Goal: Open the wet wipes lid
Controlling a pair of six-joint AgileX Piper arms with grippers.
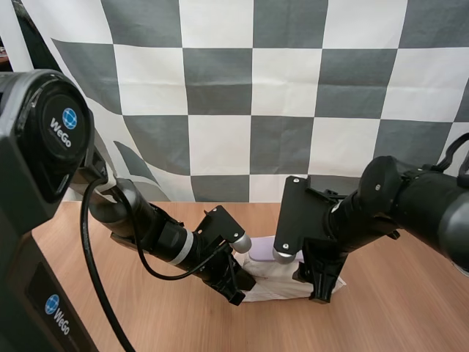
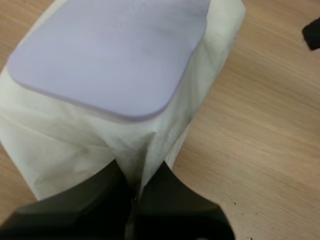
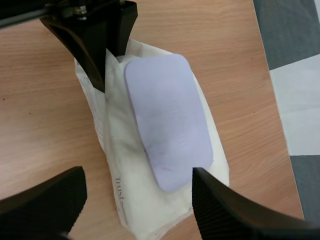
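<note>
Standing by the light wooden table [image 1: 410,315]: a white soft-wrapped pack of wet wipes [image 1: 272,287] lies flat on it between the two arms. Its pale lilac, rounded-rectangle plastic lid [image 3: 167,130] faces up and is shut flat. The left gripper [image 2: 137,180] is closed, its tips pinching the crimped wrapper at one end of the pack and pinning it. The right gripper [image 3: 136,186] is poised at the opposite end with fingers spread wide, gripping nothing and clear of the lid. Step in hand, as I judge it: getting a fingertip under the lid's free edge. To do it well, the right gripper likely needs to meet the lid at its lip rather than its middle and catch only plastic, not wrapper. It should then lift in an arc about the hinge while the left gripper holds the pack down. Which end carries the hinge I cannot tell.
</note>
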